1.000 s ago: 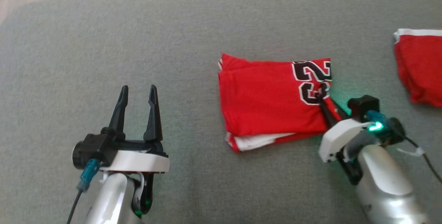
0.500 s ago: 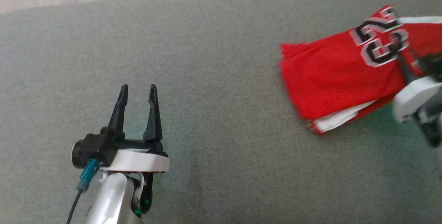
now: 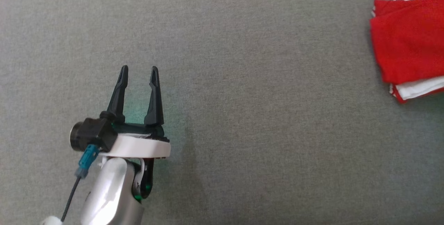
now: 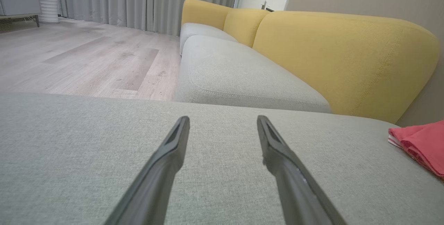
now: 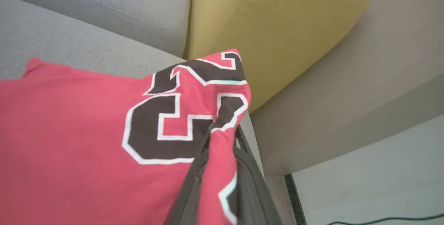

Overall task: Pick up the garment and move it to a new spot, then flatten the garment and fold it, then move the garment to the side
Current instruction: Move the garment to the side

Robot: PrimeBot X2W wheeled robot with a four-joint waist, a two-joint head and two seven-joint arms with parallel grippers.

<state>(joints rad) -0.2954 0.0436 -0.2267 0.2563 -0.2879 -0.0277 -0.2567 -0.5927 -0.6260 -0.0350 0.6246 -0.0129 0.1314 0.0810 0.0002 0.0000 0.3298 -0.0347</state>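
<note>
The garment (image 3: 409, 41) is a folded red jersey with a white layer showing under its near edge, lying at the far right of the grey sofa seat (image 3: 242, 121). In the right wrist view my right gripper (image 5: 223, 131) is shut on the garment (image 5: 69, 131), pinching a raised fold beside the black and white number. That corner is lifted toward the yellow backrest. My left gripper (image 3: 138, 70) stands open over bare seat at the lower left, far from the cloth. In the left wrist view its fingers (image 4: 173, 155) are spread, with the garment (image 4: 419, 143) at the right edge.
A yellow backrest (image 4: 340, 55) runs along the far side of the seat, and a second grey seat cushion (image 4: 236, 76) lies in front of it. Wooden floor (image 4: 86, 62) and curtains show behind. In the right wrist view the seat's end drops off near the backrest (image 5: 277, 20).
The garment has slid far to the right with my right gripper shut on it, and that arm has left the head view. The head camera has shifted too. My left gripper has barely moved.
</note>
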